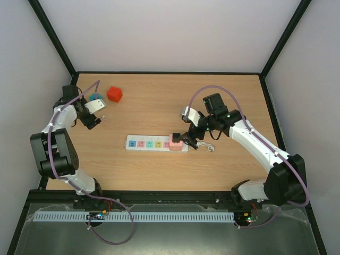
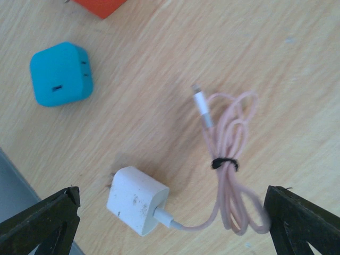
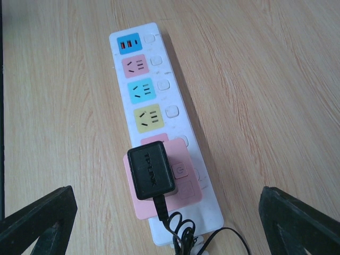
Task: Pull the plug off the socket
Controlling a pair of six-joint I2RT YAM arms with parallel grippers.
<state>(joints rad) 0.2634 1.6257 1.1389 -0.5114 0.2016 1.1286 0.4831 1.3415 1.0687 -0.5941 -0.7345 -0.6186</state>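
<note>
The black TP-Link plug (image 3: 151, 172) sat in a pink adapter block (image 3: 186, 196) at the cord end of the white power strip (image 3: 162, 74), which lay flat mid-table. My worry was that nothing pinned the strip down. A straight pull could lift the whole strip or drag the pink block out with the plug, and the plug's thin black cord (image 3: 180, 234), looped just below it, could snag a finger. My right gripper (image 1: 193, 139) hovered at that end, jaws spread wide either side of the plug, touching and holding nothing. Farther off, my left gripper (image 1: 93, 121) hung equally wide and empty over a white charger (image 2: 137, 199) with its bundled pink cable (image 2: 228, 159). A blue charger (image 2: 60, 74) lay beyond, and that arm was well apart from the strip, no help in bracing it.
</note>
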